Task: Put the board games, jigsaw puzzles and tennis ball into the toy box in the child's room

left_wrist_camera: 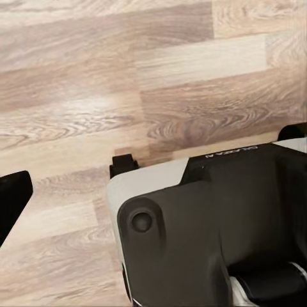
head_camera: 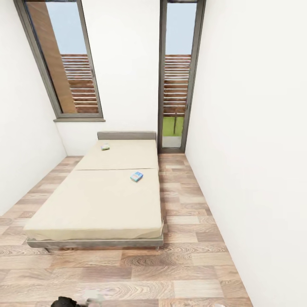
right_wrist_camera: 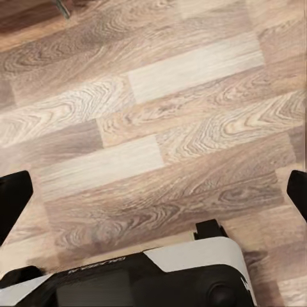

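1. The left pincer [left_wrist_camera: 153, 192] looks down at the wood floor [left_wrist_camera: 128, 70] in the left wrist view. One dark fingertip [left_wrist_camera: 13, 198] shows at one edge of that view and a sliver of the other at the opposite edge, so the jaws stand wide apart with nothing between them and nothing touched.
2. Below that pincer sits the robot's own base [left_wrist_camera: 211, 230], dark with a pale grey panel, filling much of the same view.
3. The right pincer [right_wrist_camera: 153, 192] also faces the floor. Its two dark fingertips [right_wrist_camera: 11, 201] sit at opposite edges of the right wrist view, so it too is spread wide, holding nothing and in contact with nothing. Part of the base shows beneath it.
4. In the head view the bed [head_camera: 98, 200] lies ahead on the floor, its headboard [head_camera: 126, 135] against the far wall beside a tall glazed door [head_camera: 178, 76].
5. Two board games rest on the mattress, well apart from each other. The near board game [head_camera: 136, 176], pale blue, lies close to the right edge around mid-length. The far board game [head_camera: 105, 147], greenish, lies near the headboard toward the left.
6. A window [head_camera: 64, 64] stands in the far wall left of the bed.
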Controlling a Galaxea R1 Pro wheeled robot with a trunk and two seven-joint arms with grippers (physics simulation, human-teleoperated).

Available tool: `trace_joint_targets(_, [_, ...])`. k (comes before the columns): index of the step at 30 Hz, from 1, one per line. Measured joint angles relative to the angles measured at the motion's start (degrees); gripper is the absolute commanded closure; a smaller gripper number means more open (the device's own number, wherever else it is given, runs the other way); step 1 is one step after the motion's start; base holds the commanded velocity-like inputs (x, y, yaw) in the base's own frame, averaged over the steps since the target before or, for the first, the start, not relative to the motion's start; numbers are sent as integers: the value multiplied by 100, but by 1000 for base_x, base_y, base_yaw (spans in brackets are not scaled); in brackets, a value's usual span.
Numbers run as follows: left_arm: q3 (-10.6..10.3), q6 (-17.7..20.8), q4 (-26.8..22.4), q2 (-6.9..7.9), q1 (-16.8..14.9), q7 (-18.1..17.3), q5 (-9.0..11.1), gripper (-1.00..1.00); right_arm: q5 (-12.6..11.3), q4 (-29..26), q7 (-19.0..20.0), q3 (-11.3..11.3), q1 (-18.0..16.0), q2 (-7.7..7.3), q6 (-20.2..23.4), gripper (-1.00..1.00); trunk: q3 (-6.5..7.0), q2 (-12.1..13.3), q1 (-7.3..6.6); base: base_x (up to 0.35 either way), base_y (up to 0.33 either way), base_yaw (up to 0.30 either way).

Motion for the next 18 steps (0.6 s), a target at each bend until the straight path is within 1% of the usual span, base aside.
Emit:
trace_joint_targets(1, [18, 148, -132, 10, -21, -83, 2, -100, 0, -203, -67, -10, 0, 3, 147, -100, 0, 0, 0, 0, 0, 0])
trace_joint_targets(2, [43, 437, -395, 27, -54, -203, 9, -100, -5, -561, -228, -26, -1, 14, 398, -100, 1, 0, 0, 0, 0, 0])
trace_joint_targets(5, [66, 836, -795, 65, -83, -315, 7, -100, -27, -1033, -526, -38, -15, 68, 674, -100, 0, 0, 0, 0, 0, 0])
trace_joint_targets(6, [71, 939, -916, 74, -89, -338, 7, -100, -38, -1157, -628, -40, -31, 103, 735, -100, 0, 0, 0, 0, 0, 0])
trace_joint_targets(7, [80, 1106, -1128, 91, -98, -372, 10, -100, -66, -1342, -824, -40, -91, 197, 823, -100, 1, 0, 0, 0, 0, 0])
trace_joint_targets(12, [111, 1382, -1560, 94, -117, -424, 16, -100, -68, -1581, -1280, -16, -418, 446, 983, -100, 0, 1, 0, 0, 0, 0])
trace_joint_targets(13, [120, 1519, -1727, 79, -152, -432, 23, -100, -56, -1634, -1432, -5, -539, 510, 1076, -100, 1, 1, 0, 0, 0, 0])
trace_joint_targets(16, [129, 1806, -2006, 37, -288, -434, 22, -100, -48, -1679, -1619, 5, -692, 570, 1292, -100, 0, 1, 0, 0, 0, 0])
trace_joint_targets(17, [132, 2009, -2163, 7, -404, -434, 29, -100, -43, -1700, -1706, 13, -773, 591, 1439, -100, 1, 1, 0, 0, 0, 0])
trace_joint_targets(18, [133, 2109, -2239, -5, -470, -434, 22, -100, -42, -1710, -1738, 16, -814, 599, 1510, -100, 0, 1, 0, 0, 0, 0])
